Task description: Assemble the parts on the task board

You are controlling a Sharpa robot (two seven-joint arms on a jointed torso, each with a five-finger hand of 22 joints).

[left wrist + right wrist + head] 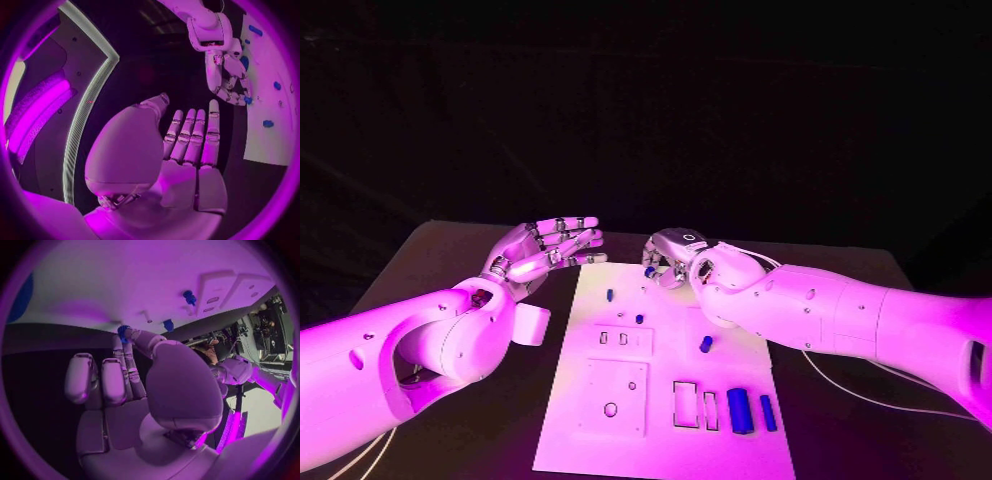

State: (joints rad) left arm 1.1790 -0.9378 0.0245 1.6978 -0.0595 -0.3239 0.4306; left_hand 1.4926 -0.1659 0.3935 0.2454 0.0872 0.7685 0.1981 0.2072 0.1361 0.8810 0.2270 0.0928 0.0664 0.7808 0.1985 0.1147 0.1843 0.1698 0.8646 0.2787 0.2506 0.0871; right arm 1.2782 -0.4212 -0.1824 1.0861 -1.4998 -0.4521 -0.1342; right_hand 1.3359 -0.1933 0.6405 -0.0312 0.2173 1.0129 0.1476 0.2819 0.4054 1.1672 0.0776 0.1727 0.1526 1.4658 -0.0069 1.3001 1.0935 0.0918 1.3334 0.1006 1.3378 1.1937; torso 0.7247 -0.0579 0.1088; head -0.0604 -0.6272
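The white task board [661,400] lies in the middle of the black table. My right hand [678,258] hovers over the board's far edge with its fingers curled down, and its thumb and a finger pinch a small blue part [123,331]. The same part [248,100] sits at the tips of that hand in the left wrist view. My left hand [545,250] floats beside the board's far left corner, its fingers [187,140] straight and apart, holding nothing. Small blue pegs [610,295] [640,318] [707,343] are on the board. Two blue cylinders [740,410] [769,412] lie near its front right.
Raised white blocks with slots and holes [620,340] [615,395] occupy the board's left half, and rectangular frames [687,403] sit near the front. The white piece left of the board is part of my left arm's wrist. A thin cable [855,390] runs under the right arm.
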